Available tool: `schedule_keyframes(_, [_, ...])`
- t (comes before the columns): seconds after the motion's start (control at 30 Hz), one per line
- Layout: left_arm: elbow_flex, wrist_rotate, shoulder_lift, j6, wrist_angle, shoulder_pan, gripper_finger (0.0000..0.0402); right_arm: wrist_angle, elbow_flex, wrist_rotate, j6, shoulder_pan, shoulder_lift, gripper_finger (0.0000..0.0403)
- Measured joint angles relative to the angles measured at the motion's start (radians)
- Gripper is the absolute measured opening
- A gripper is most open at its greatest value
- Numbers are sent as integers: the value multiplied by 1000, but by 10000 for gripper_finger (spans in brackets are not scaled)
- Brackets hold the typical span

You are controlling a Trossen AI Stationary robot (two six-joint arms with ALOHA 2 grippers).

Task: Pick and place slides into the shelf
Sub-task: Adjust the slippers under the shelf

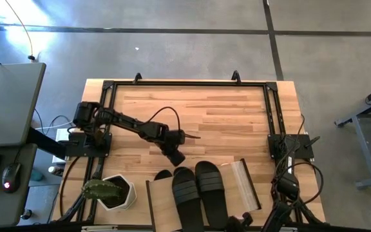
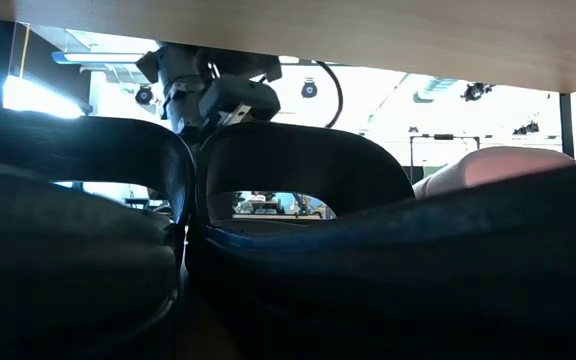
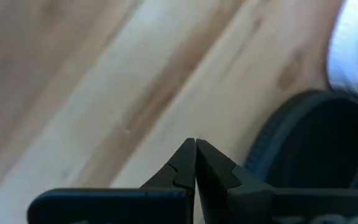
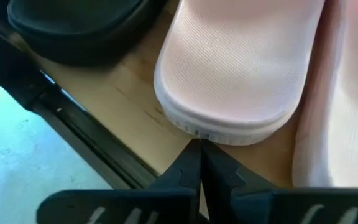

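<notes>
step: reaching for black slides (image 1: 198, 190) by shelf (image 1: 166, 200) | my left gripper (image 1: 174, 156) closed, empty | right gripper (image 4: 200, 152) closed, moving | next: open, grasp slide

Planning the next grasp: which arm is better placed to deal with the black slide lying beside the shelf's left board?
Left. Its tool, shut and empty, hovers just above that black slide by the shelf. The right tool is shut at the table's near edge, beside the pink slides.

The wooden table (image 1: 224, 109) carries the shelf (image 1: 161, 206), black slides (image 1: 198, 190) and a plant pot (image 1: 118, 193).
</notes>
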Motion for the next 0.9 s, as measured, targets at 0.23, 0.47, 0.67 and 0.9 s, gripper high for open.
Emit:
schedule_keyframes(0.23, [0, 13, 0, -12, 17, -44, 0, -11, 0, 27, -4, -14, 0, 0])
schedule_keyframes(0.47, [0, 17, 0, -27, 26, -43, 0, -12, 0, 21, -3, -12, 0, 0])
schedule_keyframes(0.67, [0, 1, 0, -28, 42, -40, 0, 17, 0, -1, 7, 20, -1, 0])
schedule_keyframes(0.9, [0, -14, 0, -27, 44, -40, 0, 18, 0, -71, 23, 79, -25, 0])
